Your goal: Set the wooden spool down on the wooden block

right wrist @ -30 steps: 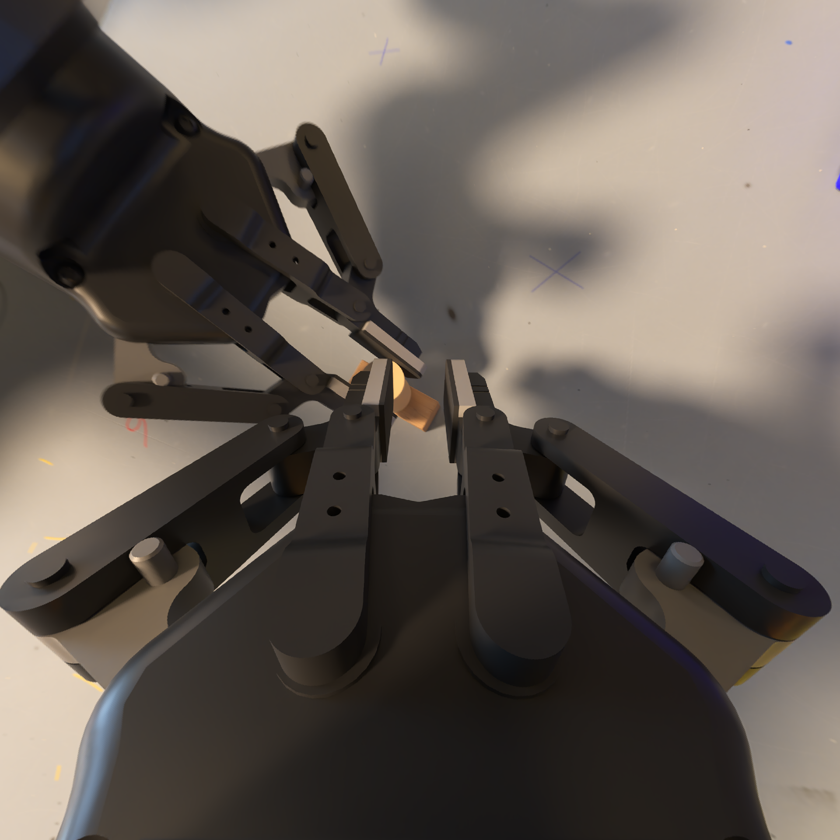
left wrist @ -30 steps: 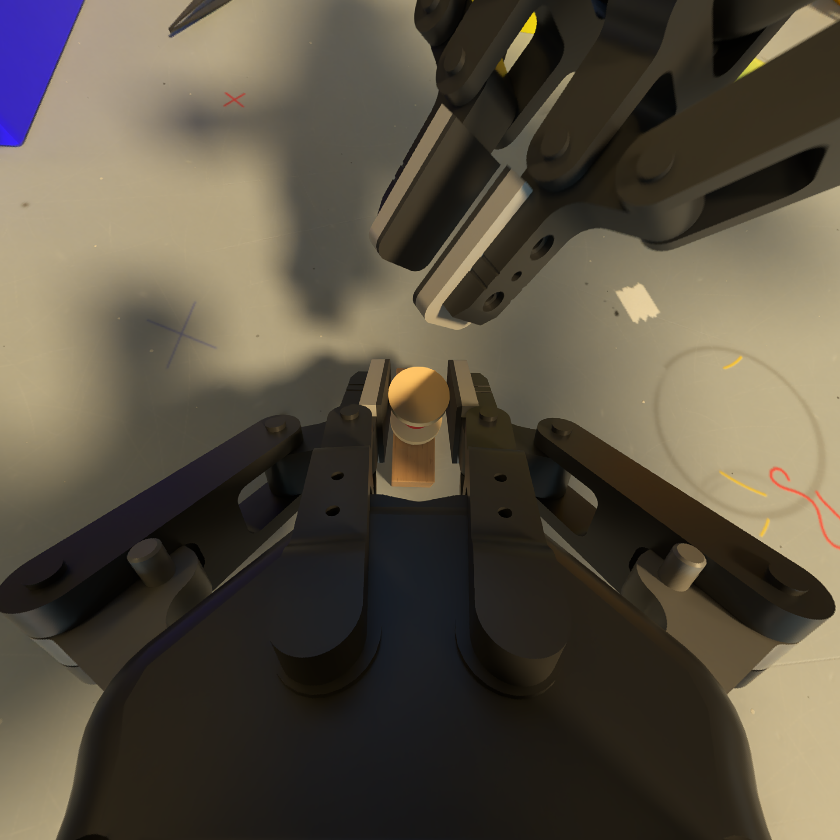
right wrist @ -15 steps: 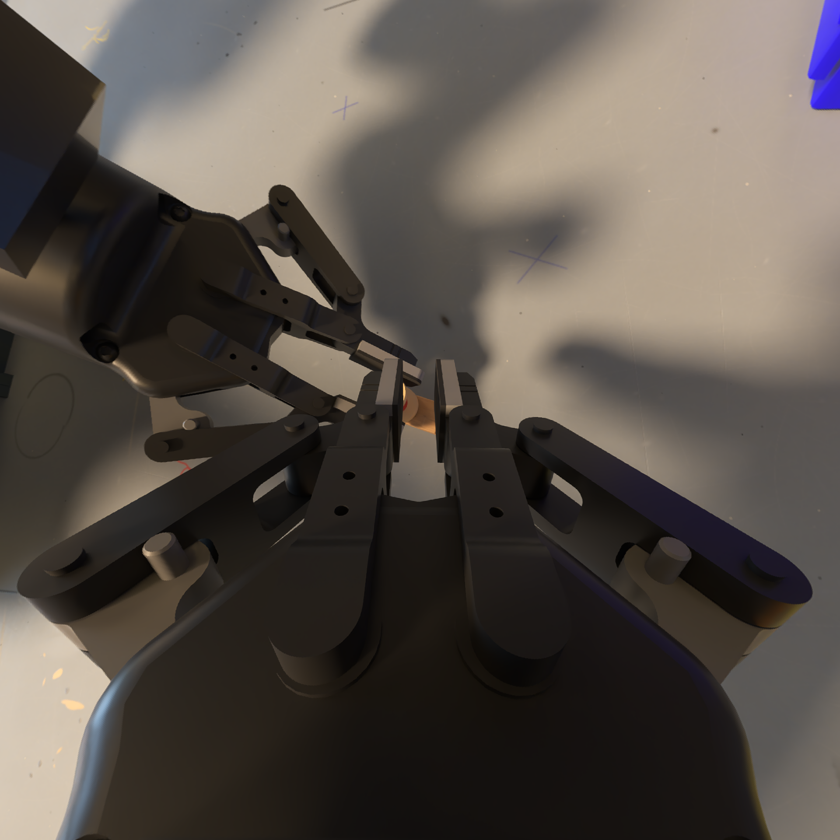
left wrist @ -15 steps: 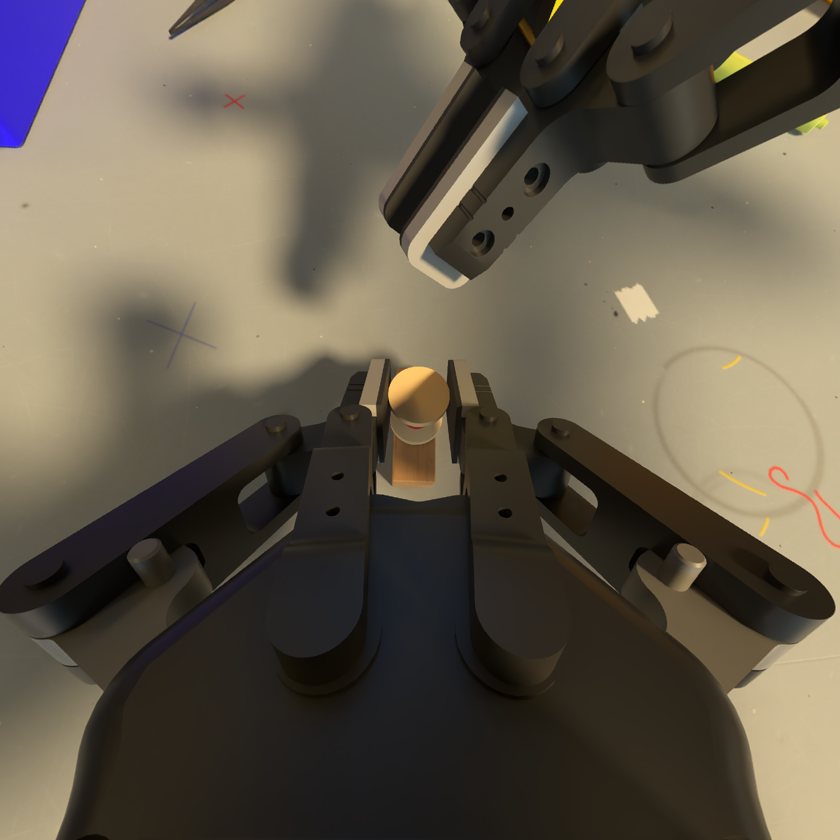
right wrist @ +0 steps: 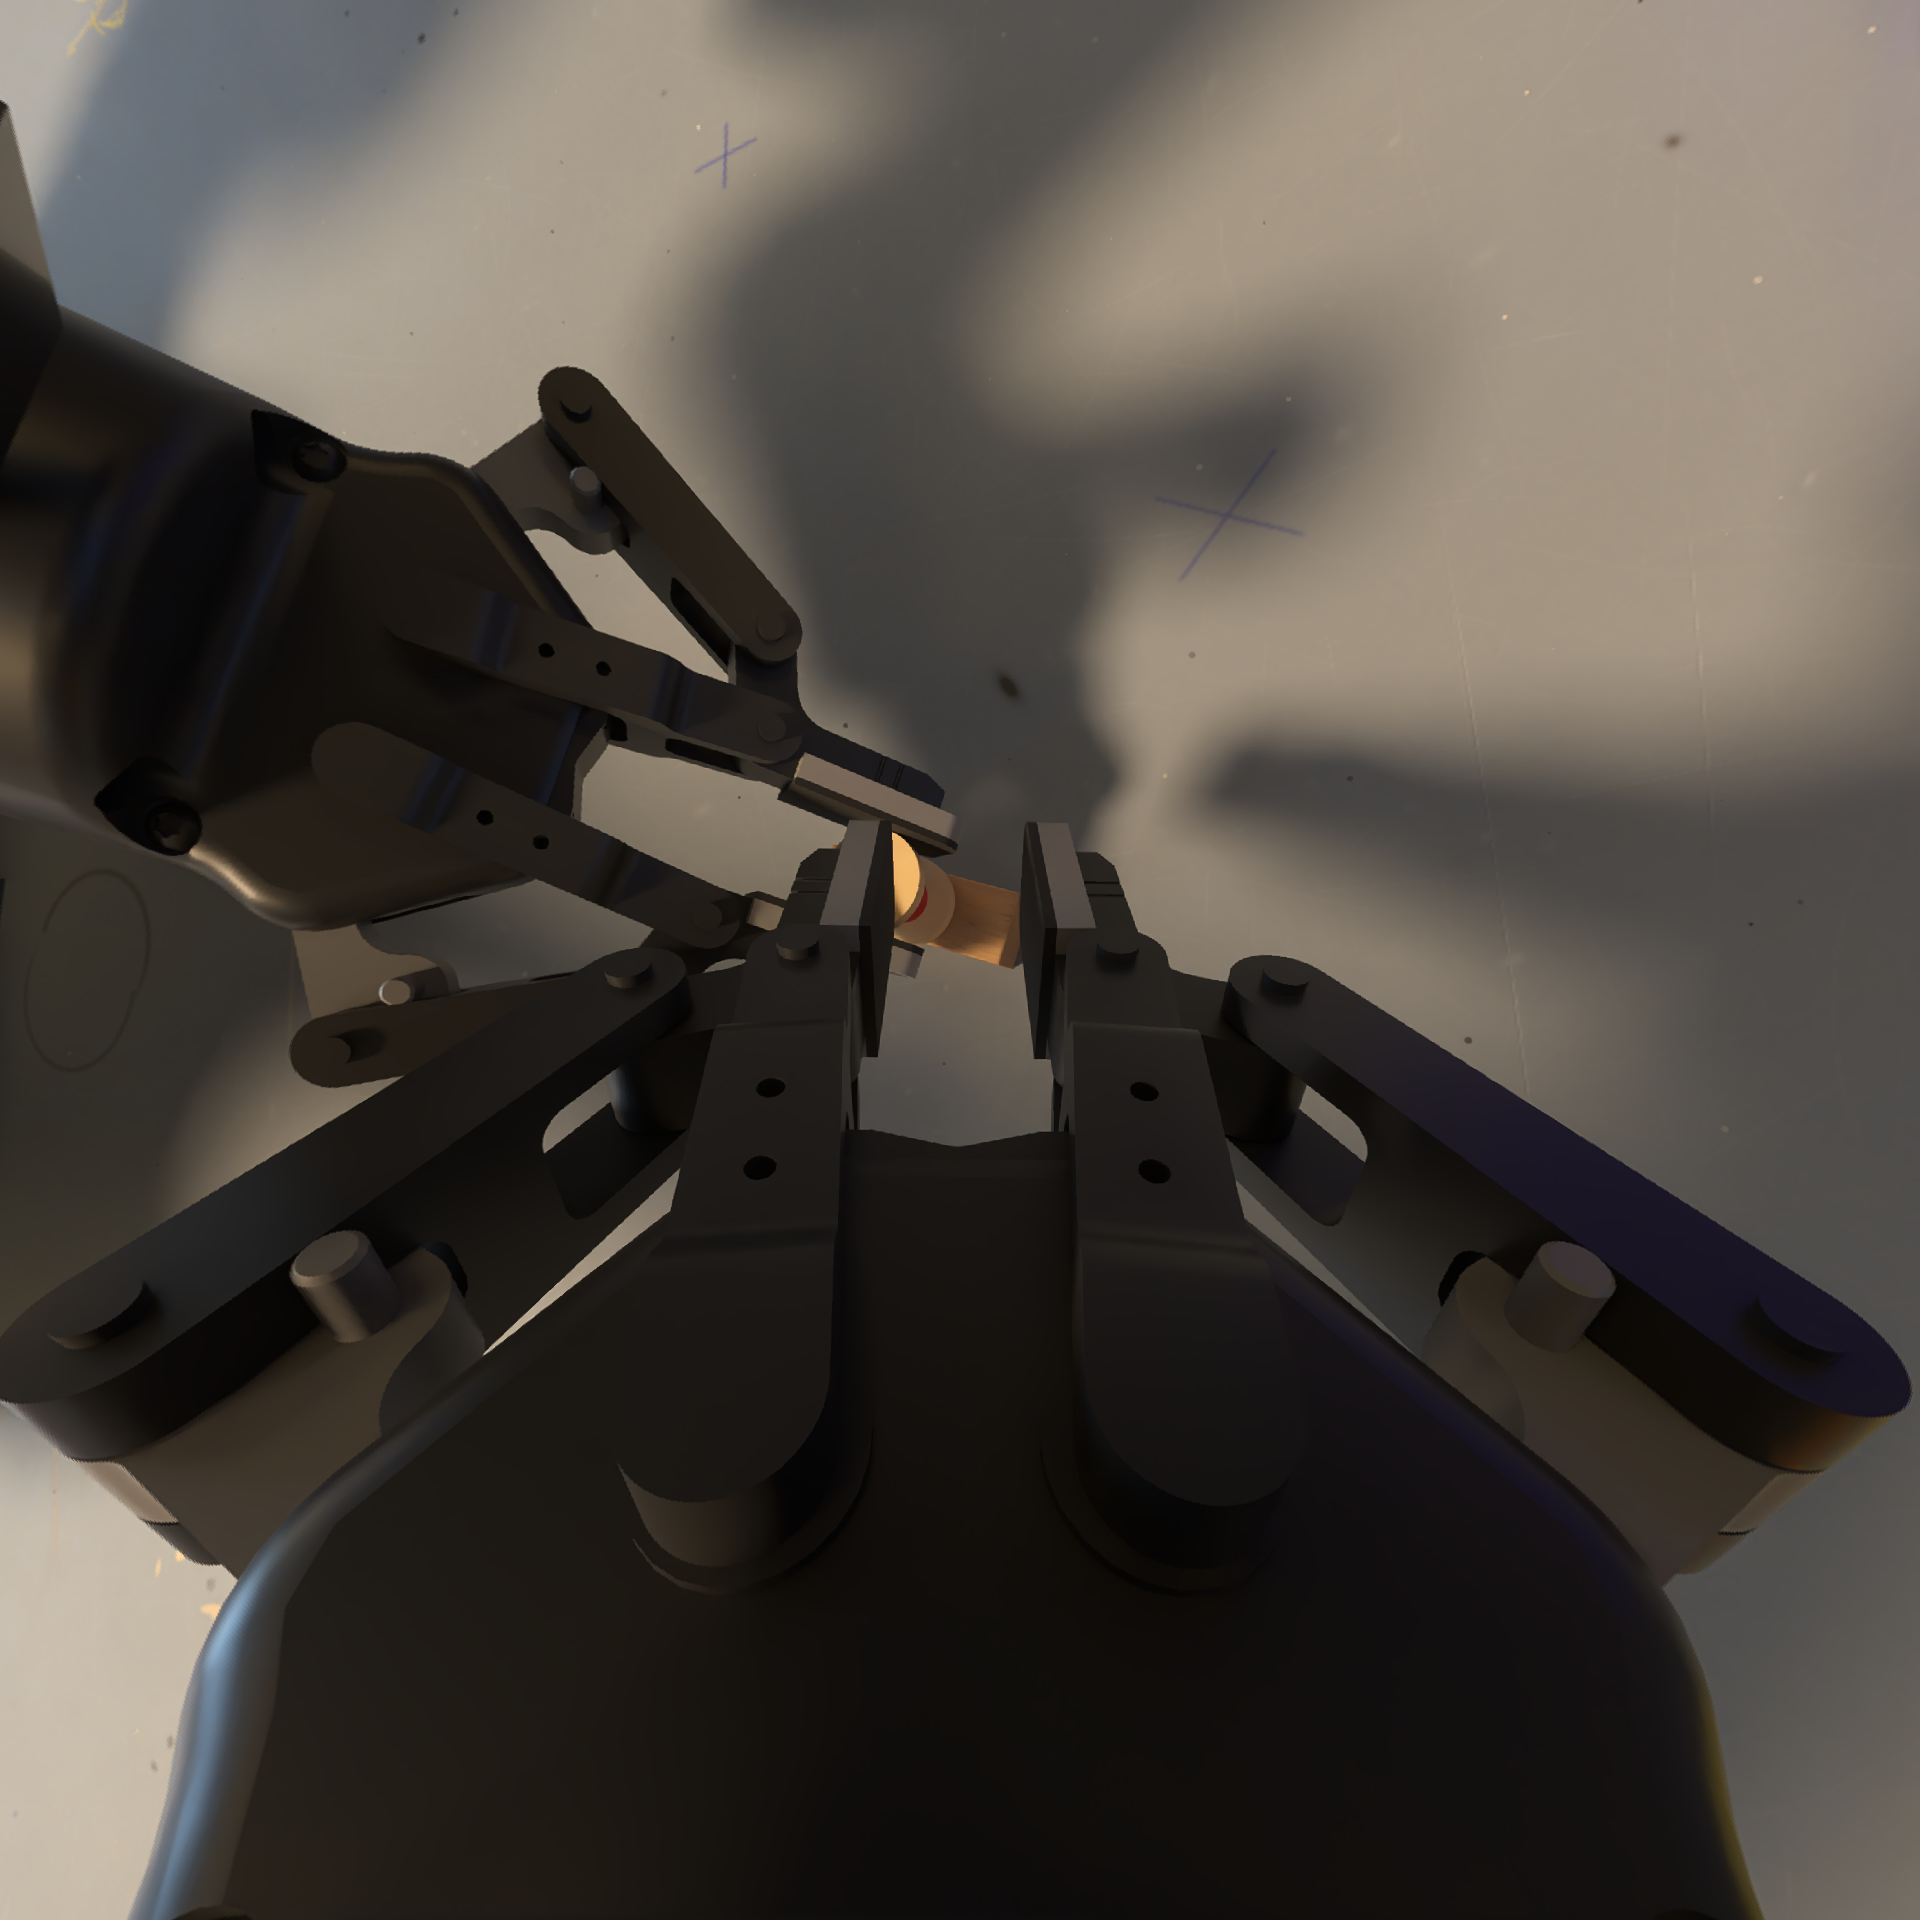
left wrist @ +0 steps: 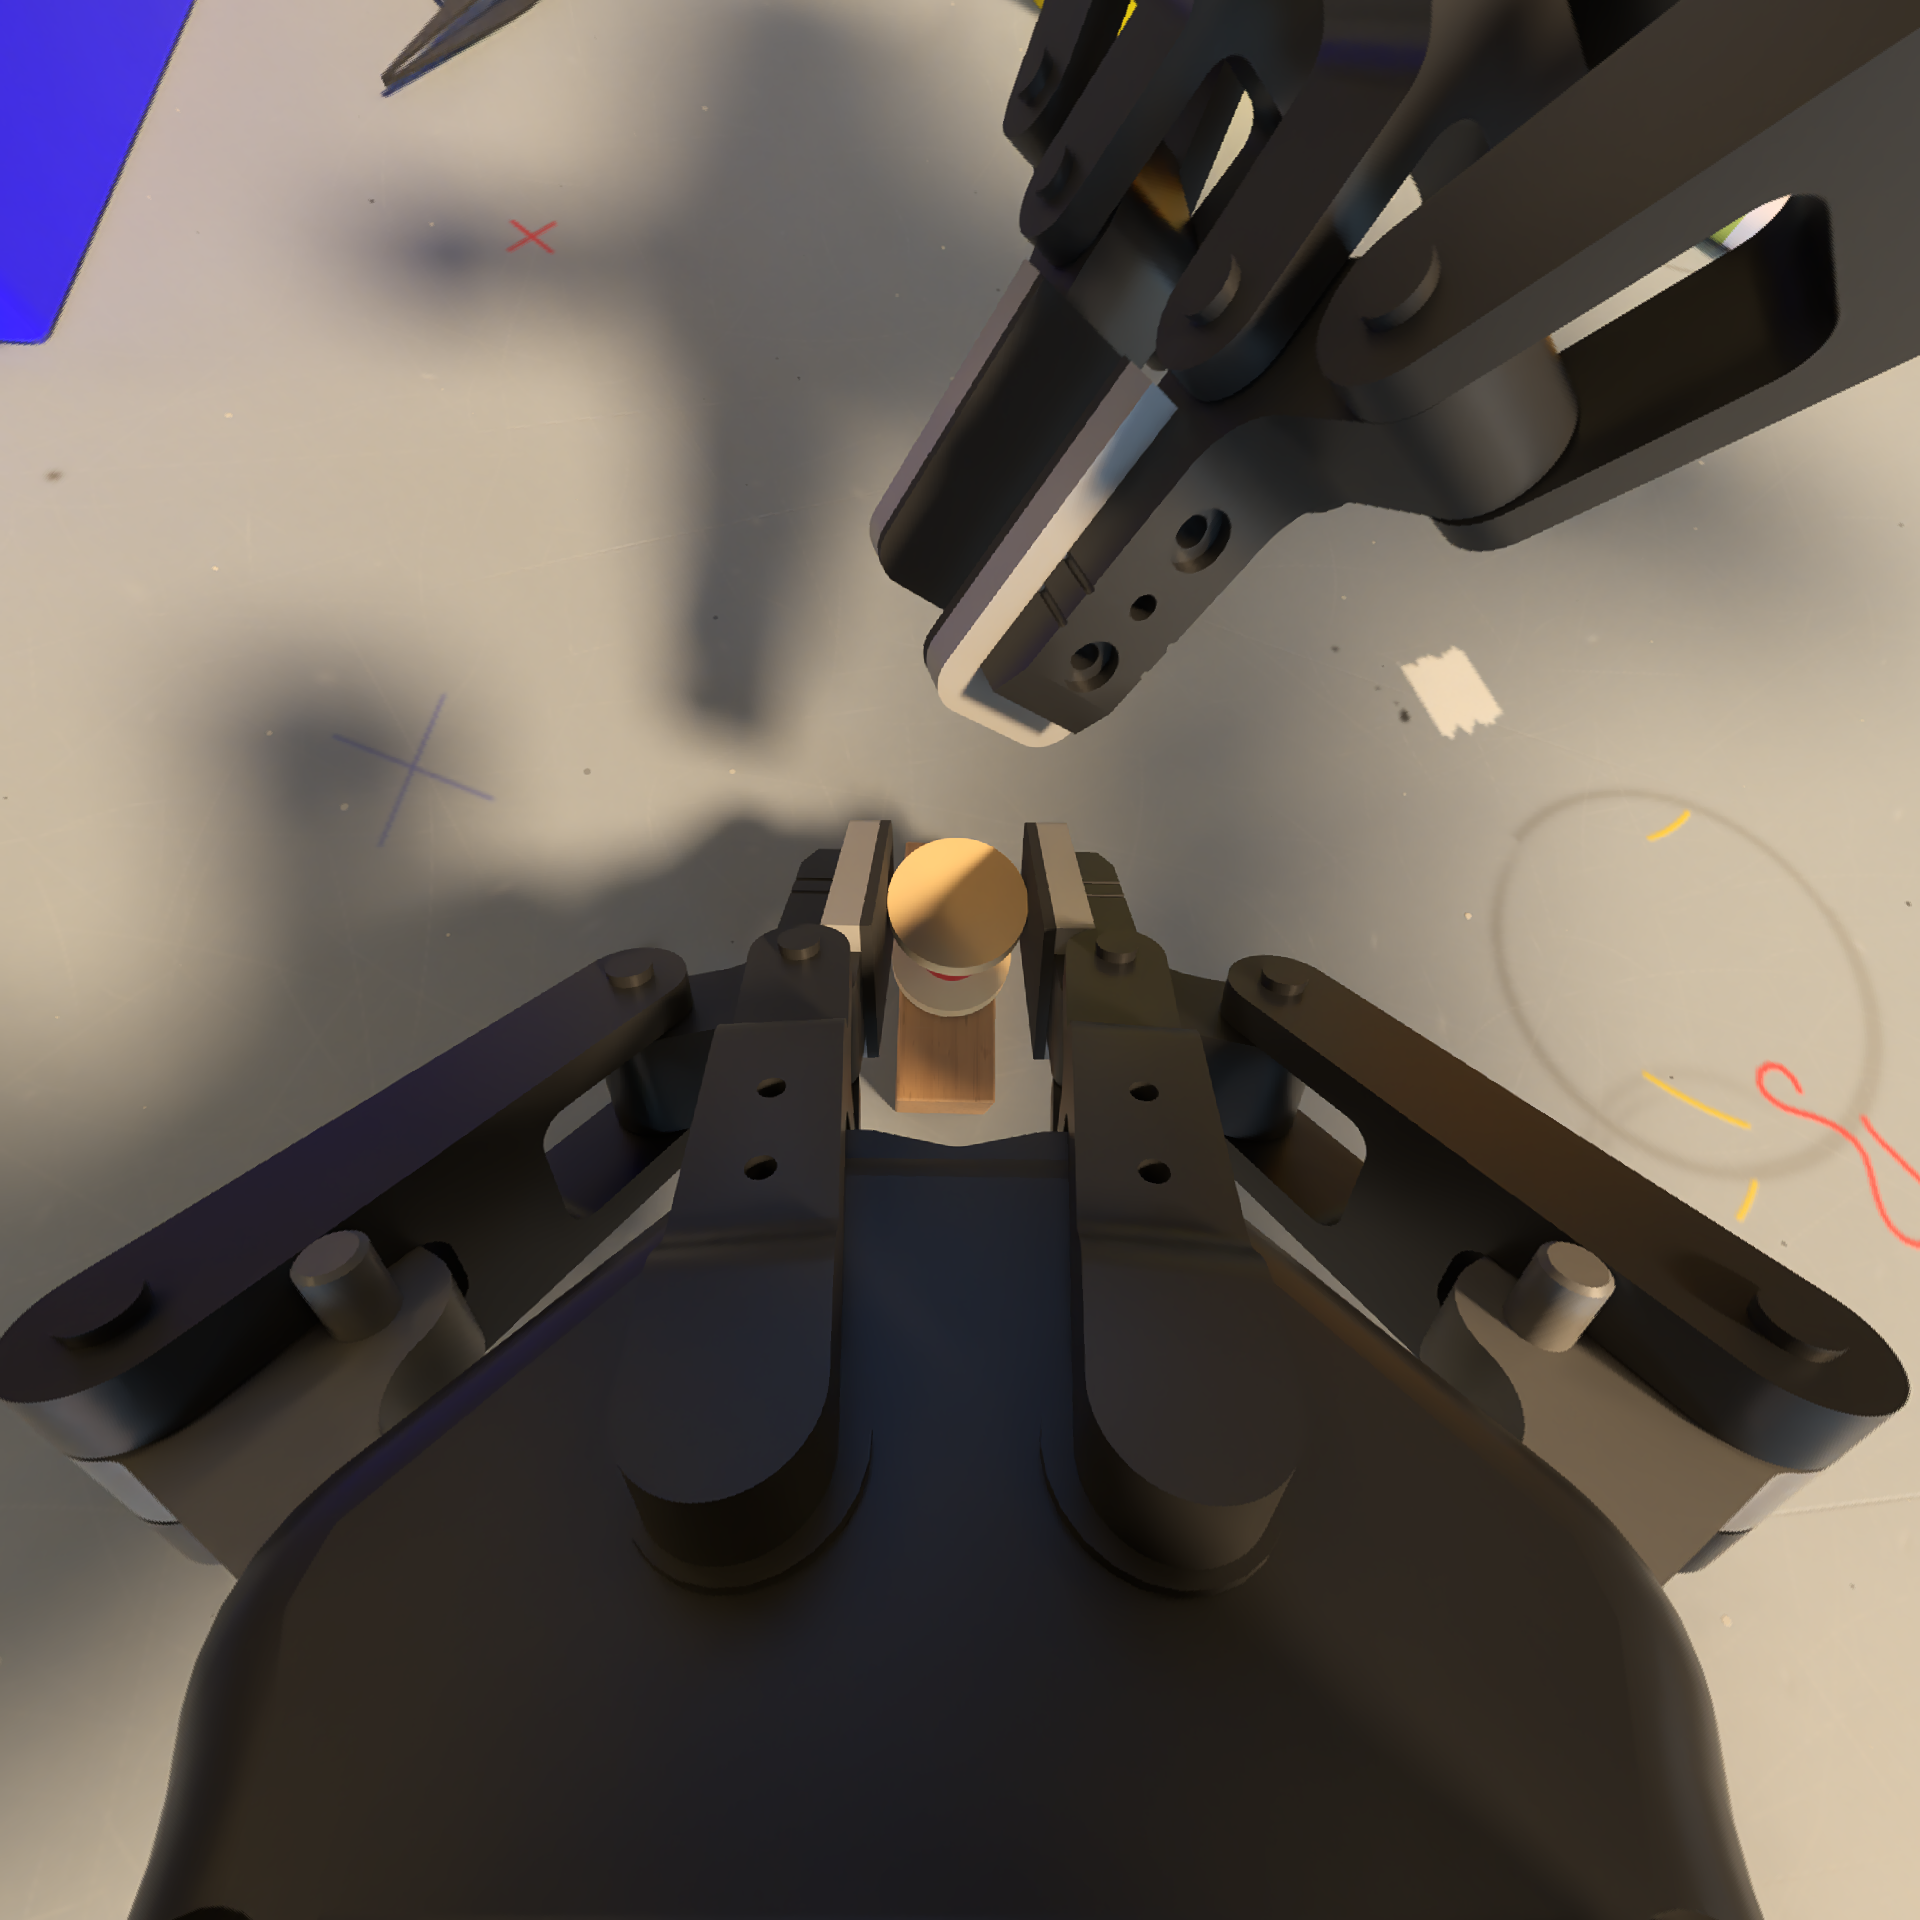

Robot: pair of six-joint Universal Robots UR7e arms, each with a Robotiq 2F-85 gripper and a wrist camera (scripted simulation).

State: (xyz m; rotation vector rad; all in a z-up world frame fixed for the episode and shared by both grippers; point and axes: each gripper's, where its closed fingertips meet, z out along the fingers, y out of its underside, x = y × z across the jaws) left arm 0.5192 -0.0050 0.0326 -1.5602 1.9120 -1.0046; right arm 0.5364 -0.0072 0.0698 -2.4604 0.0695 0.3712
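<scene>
In the left wrist view the wooden spool [left wrist: 956, 902] stands upright with its round end toward me, on top of the small wooden block [left wrist: 943, 1065] on the table. My left gripper [left wrist: 956, 883] is shut on the spool, one pad on each side. My right gripper [left wrist: 992, 686] hovers just beyond the spool and apart from it. In the right wrist view the right gripper [right wrist: 956, 904] has a narrow gap between its pads and holds nothing. The spool [right wrist: 920, 894] and block [right wrist: 982, 920] show through that gap, with a left gripper finger [right wrist: 862, 795] beside them.
A blue sheet [left wrist: 62, 156] lies at the far left. A dark pointed object [left wrist: 457, 42] sits at the top. A scrap of pale tape [left wrist: 1449, 696] and drawn marks lie on the grey table [left wrist: 312, 520] to the right.
The right gripper pulled away and narrowed half a second ago. It has now come back near the spool with its pads wider apart. The left gripper, spool and block have not moved.
</scene>
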